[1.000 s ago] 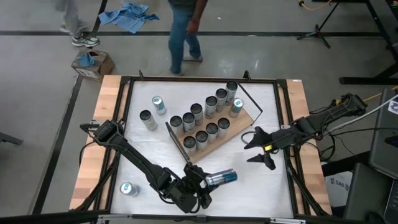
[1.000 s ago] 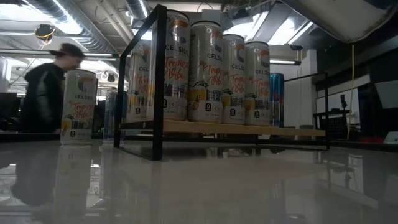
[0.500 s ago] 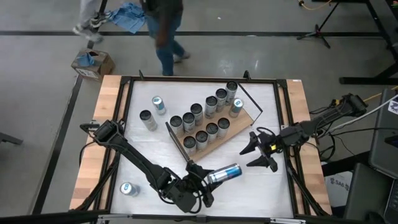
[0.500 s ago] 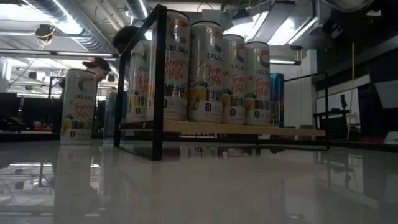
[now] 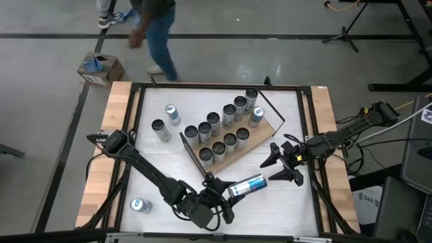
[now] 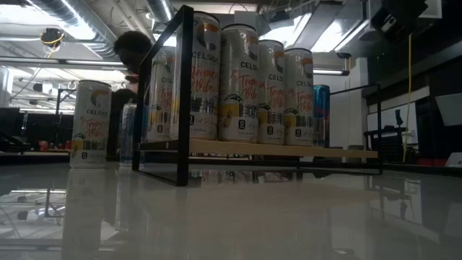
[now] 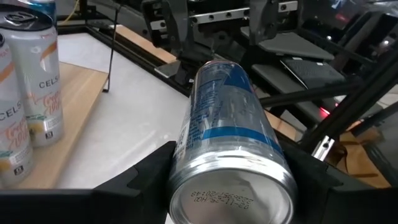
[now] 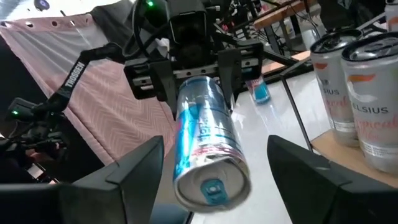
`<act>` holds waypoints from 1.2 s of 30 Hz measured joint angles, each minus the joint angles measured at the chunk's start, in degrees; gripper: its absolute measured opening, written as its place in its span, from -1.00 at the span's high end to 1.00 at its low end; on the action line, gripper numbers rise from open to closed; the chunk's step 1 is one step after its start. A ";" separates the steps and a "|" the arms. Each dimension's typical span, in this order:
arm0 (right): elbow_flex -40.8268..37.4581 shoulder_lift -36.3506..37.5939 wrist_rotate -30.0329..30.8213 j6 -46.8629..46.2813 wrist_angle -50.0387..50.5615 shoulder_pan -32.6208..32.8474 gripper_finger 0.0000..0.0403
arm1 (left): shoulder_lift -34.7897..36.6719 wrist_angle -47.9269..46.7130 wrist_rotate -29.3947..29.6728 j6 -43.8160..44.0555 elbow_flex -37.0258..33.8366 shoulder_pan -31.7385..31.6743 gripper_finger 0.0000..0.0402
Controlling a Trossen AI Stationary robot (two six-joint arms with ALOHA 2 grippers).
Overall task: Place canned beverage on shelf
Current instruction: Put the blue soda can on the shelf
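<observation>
A blue and silver can (image 5: 246,185) hangs over the table's near middle, with my left gripper (image 5: 226,192) shut on it. My right gripper (image 5: 280,169) stands open just to its right. In the right wrist view its fingers stand on either side of the can's top end (image 8: 211,186), apart from it. The shelf (image 5: 262,133), a wood board, lies slanting at the table's middle. Several white cans (image 5: 219,135) stand on it in two rows. My left gripper pinches the can's sides near its bottom end (image 7: 186,155) between its two fingers. The fingers come nearly level from the near left and lie along the can. The can is lifted clear of the table, lying almost level, its top end toward my right gripper.
Loose cans stand at the far left (image 5: 160,129) (image 5: 172,113) and at the near left (image 5: 140,205), and a blue one stands on the shelf's right end. The shelf has a thin black frame (image 6: 184,94). A person (image 5: 152,27) walks beyond the far edge.
My left gripper has turned and tipped up, swinging the can's top end toward the right gripper. My right gripper has tipped toward level and now faces the can. The person beyond the table has walked toward the left.
</observation>
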State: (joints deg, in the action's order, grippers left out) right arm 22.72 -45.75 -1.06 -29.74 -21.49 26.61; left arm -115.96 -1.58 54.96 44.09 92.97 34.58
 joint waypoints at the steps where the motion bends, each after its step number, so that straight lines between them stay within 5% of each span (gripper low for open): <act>1: 0.00 -0.32 0.00 0.00 -0.94 0.00 -0.37 | 0.00 0.02 -0.02 -0.02 0.00 -0.16 -0.09; 36: 0.00 -4.03 2.85 -4.82 -5.71 -0.07 -0.37 | 0.07 5.87 0.64 -10.27 0.00 -4.32 -0.09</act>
State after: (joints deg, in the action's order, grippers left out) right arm 22.72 -49.78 1.79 -34.56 -27.20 26.55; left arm -115.90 4.28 55.60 33.82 92.97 30.26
